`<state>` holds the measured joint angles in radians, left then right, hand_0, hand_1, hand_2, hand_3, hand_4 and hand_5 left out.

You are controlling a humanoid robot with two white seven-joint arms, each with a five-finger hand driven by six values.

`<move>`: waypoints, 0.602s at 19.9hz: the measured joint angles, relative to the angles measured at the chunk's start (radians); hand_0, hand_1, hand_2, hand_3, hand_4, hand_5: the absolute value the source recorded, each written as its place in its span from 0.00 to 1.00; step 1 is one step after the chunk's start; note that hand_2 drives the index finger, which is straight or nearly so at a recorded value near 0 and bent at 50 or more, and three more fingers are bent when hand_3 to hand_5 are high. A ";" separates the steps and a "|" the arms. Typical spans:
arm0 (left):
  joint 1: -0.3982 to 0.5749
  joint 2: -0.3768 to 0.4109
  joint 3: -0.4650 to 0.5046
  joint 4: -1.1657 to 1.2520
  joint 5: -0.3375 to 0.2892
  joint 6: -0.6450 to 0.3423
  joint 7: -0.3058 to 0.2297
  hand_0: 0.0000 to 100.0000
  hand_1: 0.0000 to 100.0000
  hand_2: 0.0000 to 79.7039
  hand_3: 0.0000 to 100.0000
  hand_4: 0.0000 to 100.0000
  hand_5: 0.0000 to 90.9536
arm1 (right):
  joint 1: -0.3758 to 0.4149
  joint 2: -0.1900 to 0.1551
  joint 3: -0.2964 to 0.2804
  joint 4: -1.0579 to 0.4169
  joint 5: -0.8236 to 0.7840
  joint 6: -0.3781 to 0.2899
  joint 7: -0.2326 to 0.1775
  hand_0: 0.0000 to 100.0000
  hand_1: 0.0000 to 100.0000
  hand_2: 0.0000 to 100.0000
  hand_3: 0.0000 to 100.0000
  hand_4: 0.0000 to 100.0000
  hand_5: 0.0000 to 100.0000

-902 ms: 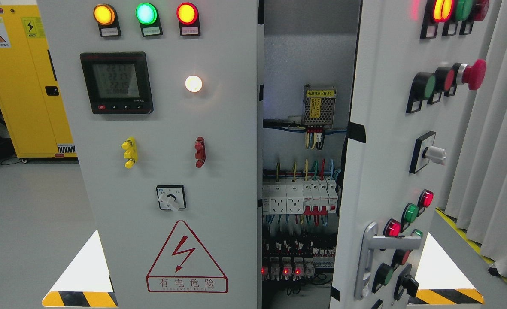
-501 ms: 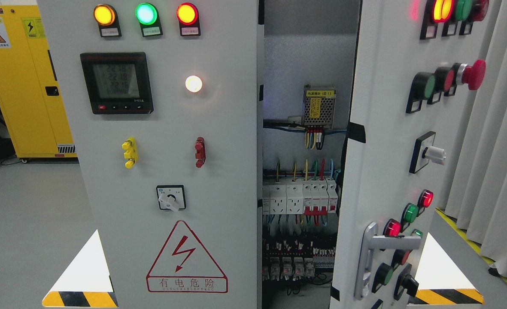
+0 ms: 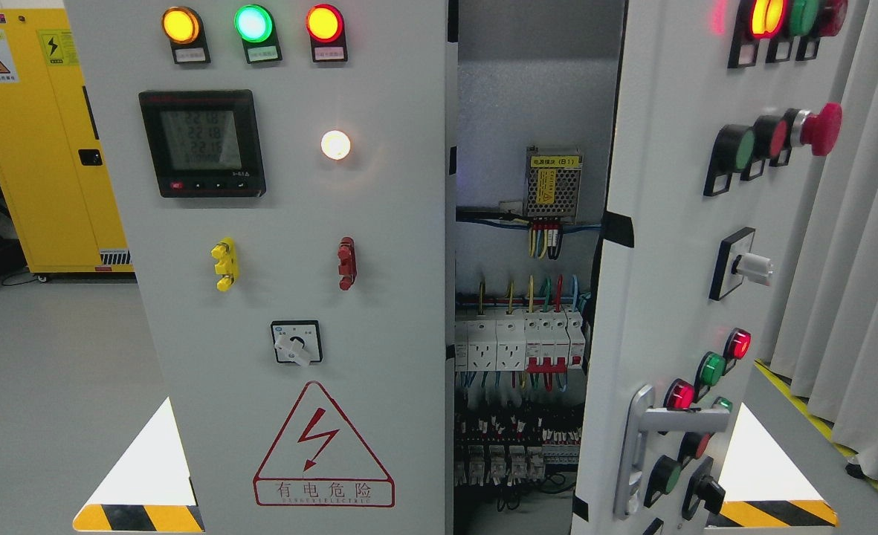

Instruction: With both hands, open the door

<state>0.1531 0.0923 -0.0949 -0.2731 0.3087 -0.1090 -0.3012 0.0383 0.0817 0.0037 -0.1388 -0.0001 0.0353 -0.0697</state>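
So, head view: neither robot hand is in frame, so you can't tell their state. The grey metal right-hand cabinet door [image 3: 669,245] at 3 o'clock stands ajar. Reach blind for its silver lever handle [image 3: 650,438] at 5 o'clock and you could bump the red mushroom emergency button [image 3: 821,128] or the exposed wiring and breakers [image 3: 520,342].

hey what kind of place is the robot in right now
Probably an industrial electrical room or training lab. A grey control cabinet stands with its right door swung open, showing breakers and wiring; a yellow safety cabinet stands behind.
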 measured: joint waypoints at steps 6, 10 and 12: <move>0.041 0.053 0.040 -0.172 0.046 -0.005 -0.428 0.12 0.56 0.00 0.00 0.00 0.00 | 0.000 0.000 -0.002 0.000 0.000 0.000 0.000 0.00 0.50 0.04 0.00 0.00 0.00; 0.077 0.099 0.056 -0.325 0.068 -0.013 -0.504 0.12 0.56 0.00 0.00 0.00 0.00 | 0.000 0.001 -0.002 0.000 0.000 0.000 0.001 0.00 0.50 0.04 0.00 0.00 0.00; 0.093 0.124 0.063 -0.408 0.075 -0.039 -0.526 0.12 0.56 0.00 0.00 0.00 0.00 | 0.000 0.001 -0.002 0.000 0.000 0.000 0.001 0.00 0.50 0.04 0.00 0.00 0.00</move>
<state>0.2463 0.2168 -0.0321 -0.6811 0.3838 -0.1478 -0.8276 0.0383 0.0825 0.0013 -0.1389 0.0000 0.0352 -0.0682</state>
